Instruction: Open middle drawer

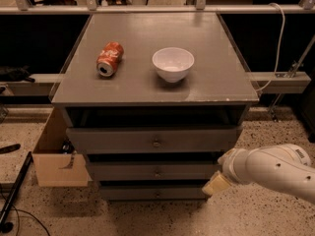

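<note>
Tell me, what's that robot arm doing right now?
Cream gripper low, right of flat grey middle drawer, apart from its round metal knob. Drawer looks shut. Nothing between.

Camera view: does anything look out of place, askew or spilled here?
Only the orange can lies on its side on the cabinet top, left of the upright white bowl; no spill shows. The middle drawer looks shut and level. The gripper sits low at that drawer's right end, off its knob.
</note>
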Robot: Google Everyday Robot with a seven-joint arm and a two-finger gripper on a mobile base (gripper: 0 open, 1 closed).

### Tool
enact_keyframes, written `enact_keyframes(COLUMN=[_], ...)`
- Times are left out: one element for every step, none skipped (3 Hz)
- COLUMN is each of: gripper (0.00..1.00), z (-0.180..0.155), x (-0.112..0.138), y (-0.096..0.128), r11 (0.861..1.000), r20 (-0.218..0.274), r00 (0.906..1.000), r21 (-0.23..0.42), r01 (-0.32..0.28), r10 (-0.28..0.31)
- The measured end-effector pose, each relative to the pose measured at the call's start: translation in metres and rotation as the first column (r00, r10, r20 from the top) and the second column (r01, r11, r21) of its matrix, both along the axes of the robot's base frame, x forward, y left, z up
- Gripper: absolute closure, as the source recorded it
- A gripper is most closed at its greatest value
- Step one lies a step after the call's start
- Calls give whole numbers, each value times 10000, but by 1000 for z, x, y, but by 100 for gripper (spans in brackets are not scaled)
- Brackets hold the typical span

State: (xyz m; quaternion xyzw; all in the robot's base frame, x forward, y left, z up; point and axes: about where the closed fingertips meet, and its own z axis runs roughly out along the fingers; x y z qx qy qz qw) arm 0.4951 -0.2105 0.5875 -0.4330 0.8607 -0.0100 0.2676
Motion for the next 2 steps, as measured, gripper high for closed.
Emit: enact_keyframes(gripper=[0, 0], z=[-5, -15], x=[8, 15], y=[-7, -21], r11=[9997, 9983], r20=[134, 310], r00=[9999, 9991], r21=[-232, -499], r01=[98, 287], r10=[-95, -271])
